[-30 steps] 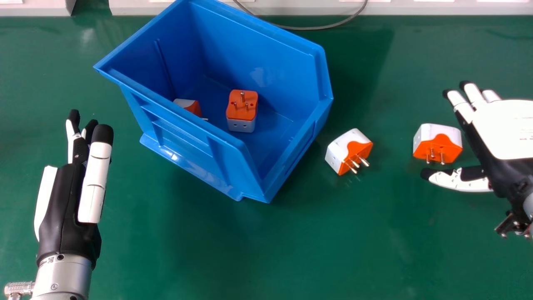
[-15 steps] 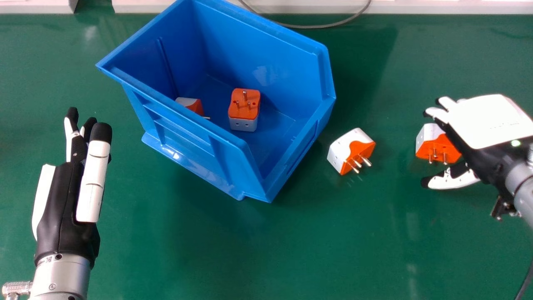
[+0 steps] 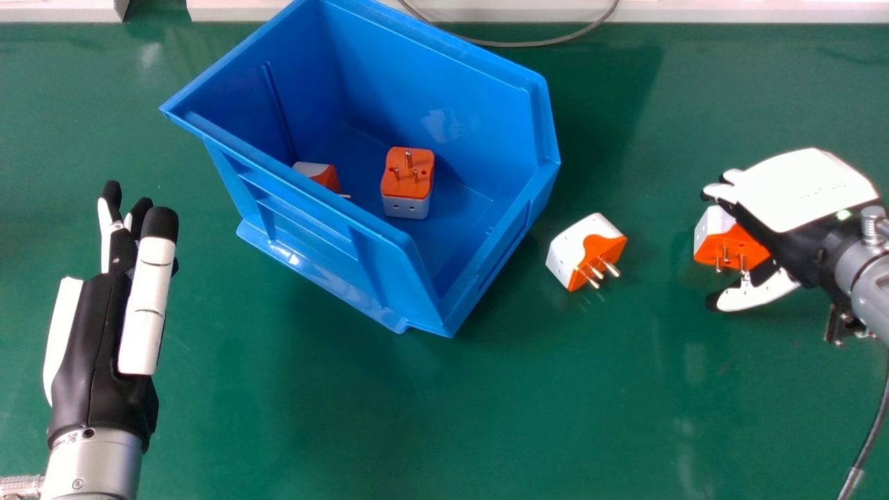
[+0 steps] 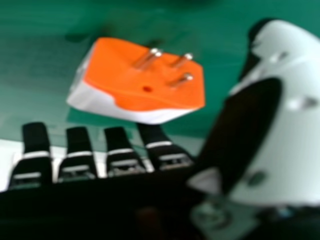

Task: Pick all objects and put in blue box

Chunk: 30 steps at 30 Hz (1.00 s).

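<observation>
My right hand [image 3: 799,198] is over the far-right orange and white adapter [image 3: 728,243], partly covering it, fingers beyond it and thumb on its near side. In the right hand view the adapter [image 4: 145,80] lies on the table between the fingertips and thumb of my right hand [image 4: 270,125], open and not closed round it. A second adapter [image 3: 587,251] rests with its prongs showing, just right of the blue box [image 3: 319,236]. Inside the box are a prongs-up adapter [image 3: 407,182] and another [image 3: 318,176], half hidden by the near wall. My left hand [image 3: 104,333] stands open at the left.
The green table [image 3: 486,417] carries everything. A grey cable [image 3: 542,43] curves behind the box, along a pale ledge [image 3: 729,10] at the far edge. Another cable [image 3: 868,437] hangs below my right forearm.
My right hand has moved left over the far-right adapter and turned, its fingers now bent downward more. My left hand has shifted slightly left. The adapters lie as before.
</observation>
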Available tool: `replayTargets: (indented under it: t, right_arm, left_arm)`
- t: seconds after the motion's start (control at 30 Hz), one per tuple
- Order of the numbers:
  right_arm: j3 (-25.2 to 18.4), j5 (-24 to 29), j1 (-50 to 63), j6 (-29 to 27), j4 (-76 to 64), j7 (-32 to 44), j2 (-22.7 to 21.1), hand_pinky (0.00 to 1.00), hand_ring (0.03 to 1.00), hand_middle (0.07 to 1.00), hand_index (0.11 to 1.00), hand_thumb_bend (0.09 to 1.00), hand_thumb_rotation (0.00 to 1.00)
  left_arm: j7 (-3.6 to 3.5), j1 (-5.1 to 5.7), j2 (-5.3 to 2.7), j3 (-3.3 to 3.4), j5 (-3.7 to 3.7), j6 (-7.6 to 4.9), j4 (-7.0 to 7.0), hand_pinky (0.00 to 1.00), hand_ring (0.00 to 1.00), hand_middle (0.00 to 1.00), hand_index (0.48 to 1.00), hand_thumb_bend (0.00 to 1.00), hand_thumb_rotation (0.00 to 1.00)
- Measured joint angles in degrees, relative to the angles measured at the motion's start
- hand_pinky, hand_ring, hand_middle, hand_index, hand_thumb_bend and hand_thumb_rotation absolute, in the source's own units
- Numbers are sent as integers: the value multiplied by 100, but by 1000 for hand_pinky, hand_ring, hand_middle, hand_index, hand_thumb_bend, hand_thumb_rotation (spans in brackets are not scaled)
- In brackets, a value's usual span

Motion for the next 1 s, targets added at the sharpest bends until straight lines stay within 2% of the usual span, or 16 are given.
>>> replayTargets:
  t: [0.23,0.43,0.63,0.77,0.87,0.97,1.0]
  right_arm:
    - [74,7,-233,-21,391,-162,13,812,906,932,888,421,555]
    - [161,7,-294,-18,601,-335,63,802,900,926,881,413,516]
    - [232,20,-374,-17,749,-385,86,788,891,911,868,397,475]
    - [293,27,-472,-70,1007,-526,152,713,807,819,769,400,377]
    - [320,95,-524,-119,1134,-561,186,698,789,800,747,402,355]
    - [342,193,-608,-121,1290,-665,244,577,658,666,602,457,182]
    - [350,195,-628,-120,1313,-706,257,577,658,666,602,457,182]
  left_arm:
    - [-74,49,30,46,-41,-1,-6,936,988,1000,986,734,993]
    - [-81,102,64,118,-43,-4,-20,936,987,1000,985,737,992]
    - [-85,154,98,121,-43,-6,-86,937,987,1000,986,738,992]
    - [-88,201,105,125,-48,-5,-157,938,988,1000,986,737,992]
    - [-87,204,110,129,-55,-5,-179,938,988,1000,986,737,993]
    - [-89,214,112,129,-65,-5,-187,939,988,1000,987,740,992]
    - [-89,214,113,129,-65,-5,-189,939,988,1000,987,740,992]
